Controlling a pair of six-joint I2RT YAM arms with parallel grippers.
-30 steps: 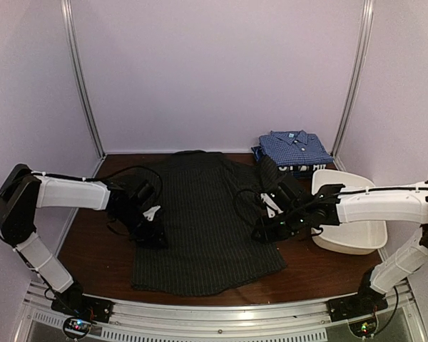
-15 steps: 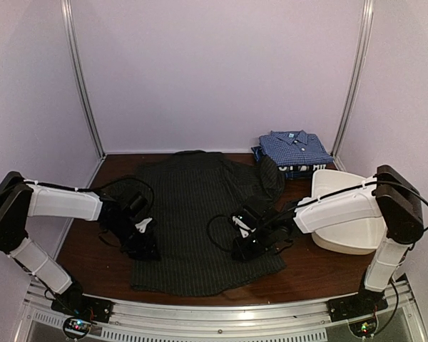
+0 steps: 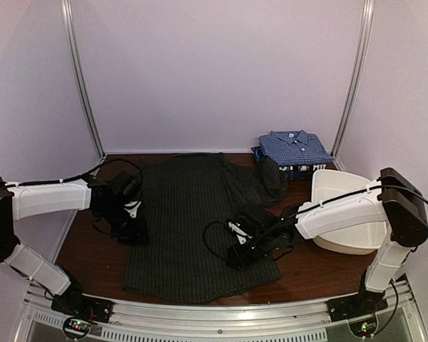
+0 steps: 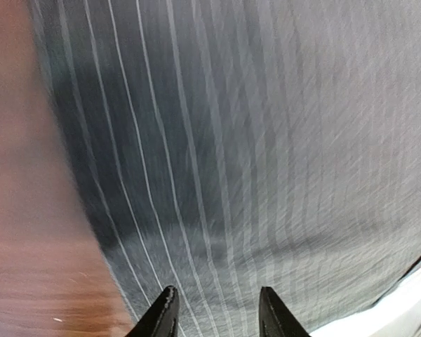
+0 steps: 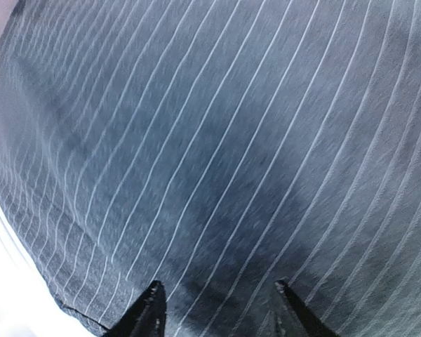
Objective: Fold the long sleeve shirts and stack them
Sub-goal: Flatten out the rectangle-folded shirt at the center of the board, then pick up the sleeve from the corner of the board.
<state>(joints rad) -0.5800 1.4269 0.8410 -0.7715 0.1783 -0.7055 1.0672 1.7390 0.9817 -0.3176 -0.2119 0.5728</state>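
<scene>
Shirt (image 3: pixel 189 221) — hem seemingly near table (image 3: pixel 310 274) edge

Dim, soft overhead light in the top view. Partial motion blur in the left wrist view; charcoal shirt (image 5: pixel 231 140) pinstripes smeared there, bowed near edges, blown-out white at bottom corners.

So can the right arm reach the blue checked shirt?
Probably yes. The blue checked shirt lies uncovered in the far right corner, that arm's side, and the right pincer is open, holding nothing.
</scene>
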